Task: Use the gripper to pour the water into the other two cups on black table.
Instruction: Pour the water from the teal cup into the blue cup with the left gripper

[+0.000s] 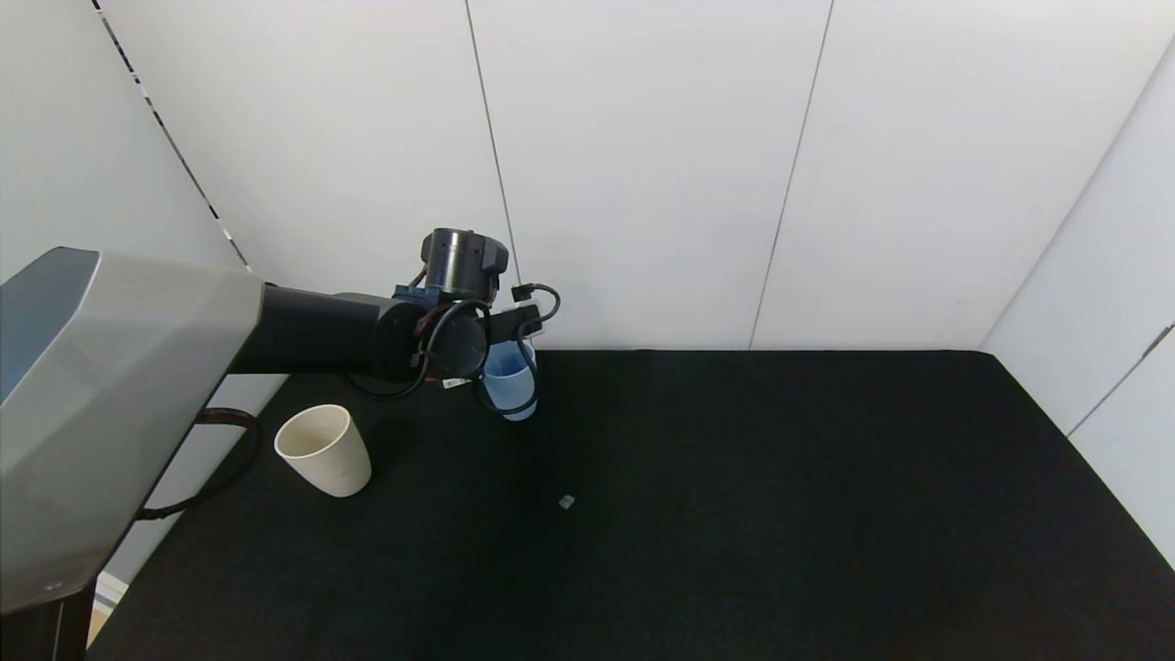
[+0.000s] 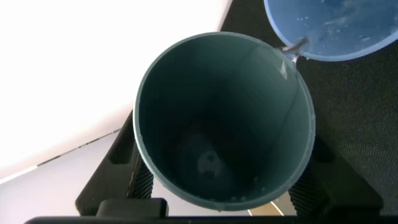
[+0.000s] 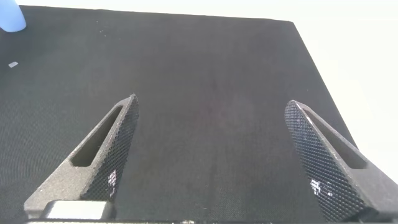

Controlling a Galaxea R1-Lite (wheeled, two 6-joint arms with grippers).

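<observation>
My left gripper (image 2: 221, 171) is shut on the teal-green cup (image 2: 224, 118), one black finger (image 2: 118, 171) on each side of it. The cup is tipped and I look straight into its dark, nearly empty inside. Its rim hangs just over the light blue cup (image 2: 336, 28), and a thin trickle runs from rim to cup. In the head view the left gripper (image 1: 514, 326) is above the light blue cup (image 1: 509, 381) at the back of the black table (image 1: 780, 514); the teal cup is hidden behind the wrist. The cream-beige cup (image 1: 323, 450) stands upright to the left. My right gripper (image 3: 211, 155) is open and empty above the table.
A small grey bit (image 1: 566, 501) lies on the table in front of the light blue cup. White wall panels stand behind and to the right of the table. The light blue cup's base (image 3: 11, 18) shows far off in the right wrist view.
</observation>
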